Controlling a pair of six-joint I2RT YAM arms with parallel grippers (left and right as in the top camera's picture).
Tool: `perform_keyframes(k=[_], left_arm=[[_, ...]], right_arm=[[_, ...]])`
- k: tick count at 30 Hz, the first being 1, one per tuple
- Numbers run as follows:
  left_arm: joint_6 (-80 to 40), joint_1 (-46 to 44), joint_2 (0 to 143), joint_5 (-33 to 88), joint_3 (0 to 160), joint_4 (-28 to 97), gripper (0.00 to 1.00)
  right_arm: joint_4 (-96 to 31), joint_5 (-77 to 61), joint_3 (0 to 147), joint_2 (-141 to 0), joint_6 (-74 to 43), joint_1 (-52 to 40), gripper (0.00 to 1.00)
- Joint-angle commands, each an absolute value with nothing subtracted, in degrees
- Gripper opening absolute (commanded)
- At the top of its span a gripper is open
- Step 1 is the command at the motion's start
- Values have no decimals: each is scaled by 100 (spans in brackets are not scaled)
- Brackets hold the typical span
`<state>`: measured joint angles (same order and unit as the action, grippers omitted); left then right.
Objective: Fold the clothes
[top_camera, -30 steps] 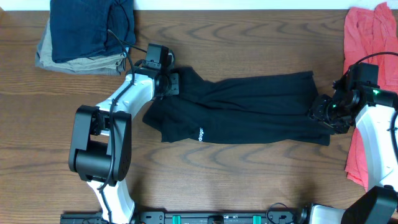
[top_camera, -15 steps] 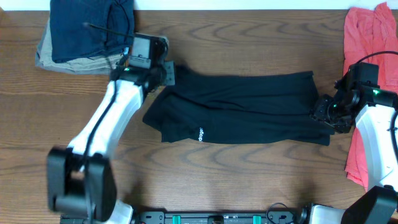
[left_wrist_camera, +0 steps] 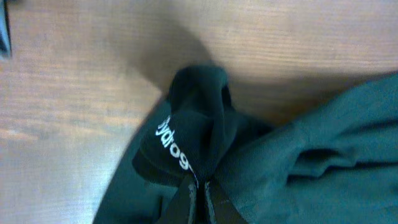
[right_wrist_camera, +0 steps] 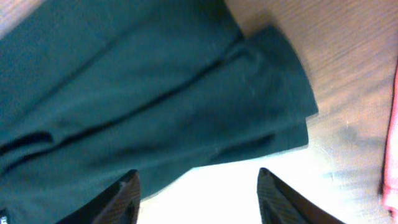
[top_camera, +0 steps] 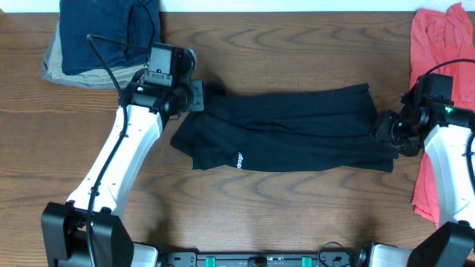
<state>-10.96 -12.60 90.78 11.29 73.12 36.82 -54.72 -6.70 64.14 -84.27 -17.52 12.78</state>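
A black T-shirt (top_camera: pixel 297 130) with a small white logo (top_camera: pixel 239 159) lies folded lengthwise across the table. My left gripper (top_camera: pixel 194 95) is shut on a bunched fold at the shirt's upper left corner. In the left wrist view the closed fingers (left_wrist_camera: pixel 199 193) pinch black fabric (left_wrist_camera: pixel 205 112) beside white lettering (left_wrist_camera: pixel 173 144). My right gripper (top_camera: pixel 386 131) is at the shirt's right end. In the right wrist view its fingers (right_wrist_camera: pixel 199 190) are open and empty, just off the shirt's edge (right_wrist_camera: pixel 155 93) over bare table.
A stack of folded clothes, navy (top_camera: pixel 107 30) on top of grey (top_camera: pixel 56 65), sits at the back left. A coral-red garment (top_camera: pixel 438 44) lies along the right edge and shows in the right wrist view (right_wrist_camera: pixel 393 155). The table is brown wood.
My left arm has stretched out and its gripper has shifted a little left and back with the shirt corner in it. My right arm has hardly moved.
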Motion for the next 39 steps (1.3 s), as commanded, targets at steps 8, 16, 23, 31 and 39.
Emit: perform_keyframes(k=[8, 16, 23, 31, 39], left_arm=[[-1317, -1332, 9098, 1352, 7303, 4217, 6], [-1317, -1332, 9098, 1352, 7264, 4219, 6], [-1317, -1332, 9098, 1350, 7253, 4219, 6], [-1317, -1332, 9100, 1352, 7242, 4222, 6], [-1319, -1332, 9100, 1352, 7242, 4226, 6]], right_arm=[[-3997, -661, 6506, -8477, -1319, 1059, 72], [-2495, -620, 6528, -9378, -1321, 998, 69], [-2119, -532, 7111, -10558, -1028, 974, 65], [-1758, -279, 7572, -11566, -967, 790, 65], [-1411, -279, 7572, -12127, -1066, 746, 61]])
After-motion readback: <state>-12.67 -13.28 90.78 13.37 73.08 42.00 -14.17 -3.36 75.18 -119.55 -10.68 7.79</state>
